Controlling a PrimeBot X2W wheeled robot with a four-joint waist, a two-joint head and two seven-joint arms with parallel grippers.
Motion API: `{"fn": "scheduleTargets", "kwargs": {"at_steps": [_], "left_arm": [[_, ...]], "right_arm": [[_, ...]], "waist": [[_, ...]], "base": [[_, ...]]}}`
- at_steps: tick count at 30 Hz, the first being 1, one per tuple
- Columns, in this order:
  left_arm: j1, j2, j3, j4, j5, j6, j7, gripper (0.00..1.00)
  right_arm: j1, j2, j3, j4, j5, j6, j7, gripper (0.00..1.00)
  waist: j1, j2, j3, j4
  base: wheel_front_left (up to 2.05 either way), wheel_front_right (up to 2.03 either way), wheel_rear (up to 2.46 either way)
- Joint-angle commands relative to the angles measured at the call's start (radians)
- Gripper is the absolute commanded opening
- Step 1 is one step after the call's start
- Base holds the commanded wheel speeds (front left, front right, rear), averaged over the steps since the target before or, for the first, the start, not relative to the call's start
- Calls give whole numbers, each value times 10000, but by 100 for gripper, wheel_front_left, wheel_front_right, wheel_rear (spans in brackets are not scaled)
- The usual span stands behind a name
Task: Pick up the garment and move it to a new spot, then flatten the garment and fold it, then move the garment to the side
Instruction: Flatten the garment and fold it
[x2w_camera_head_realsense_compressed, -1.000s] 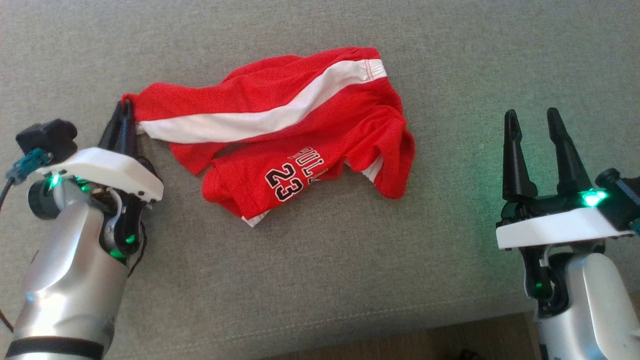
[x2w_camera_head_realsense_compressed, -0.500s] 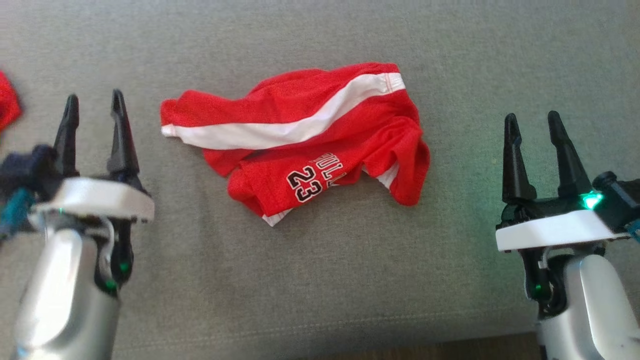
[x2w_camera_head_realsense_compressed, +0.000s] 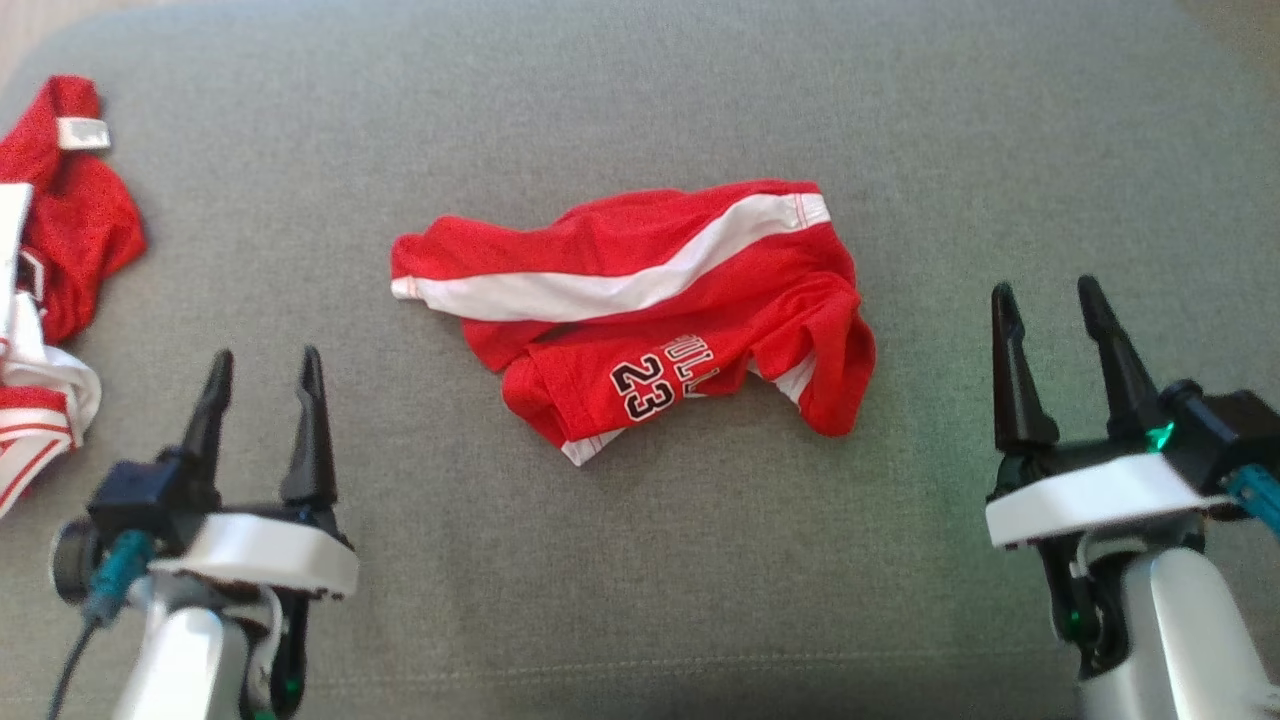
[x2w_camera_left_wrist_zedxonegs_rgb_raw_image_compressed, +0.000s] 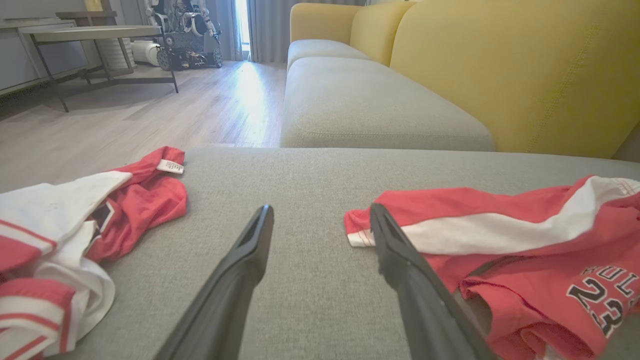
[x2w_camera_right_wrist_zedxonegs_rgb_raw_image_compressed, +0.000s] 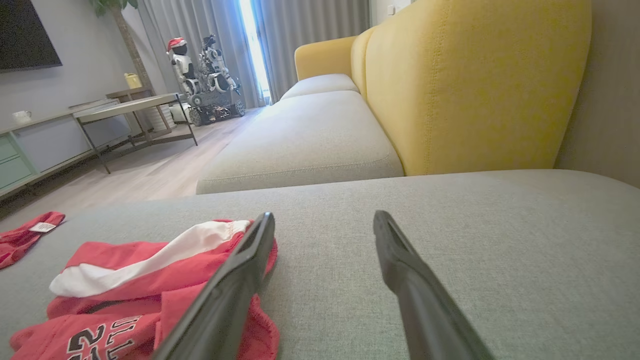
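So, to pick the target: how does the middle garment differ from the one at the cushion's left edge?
The middle garment shows one broad white stripe and the number 23; the left garment shows a label and thin red stripes on white. The middle garment is mostly red; the left garment has more white. Both lie crumpled on the grey cushion.

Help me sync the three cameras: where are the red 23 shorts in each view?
Head view: shorts at the centre, crumpled on the grey cushion.
Left wrist view: shorts at lower right, running off the right edge.
Right wrist view: shorts at lower left.
Shared landmark: the 23 print on their near side.
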Motion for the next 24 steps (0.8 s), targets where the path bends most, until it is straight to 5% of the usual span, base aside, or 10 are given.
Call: {"fn": "scheduleTargets", "kwargs": {"at_steps": [1,24], "left_arm": [[-177,113,331,-219,102,-64,-58,100],[109,83,16,218,-4,-164,-58,100]], "right_arm": [[-67,-37,196,-371,-86,42,53,100],[448,-37,277,-763,-230,42,481,100]], "waist": [[0,0,-191,55],[0,0,-639,61]], "base": [[0,0,0],[0,0,0]]}}
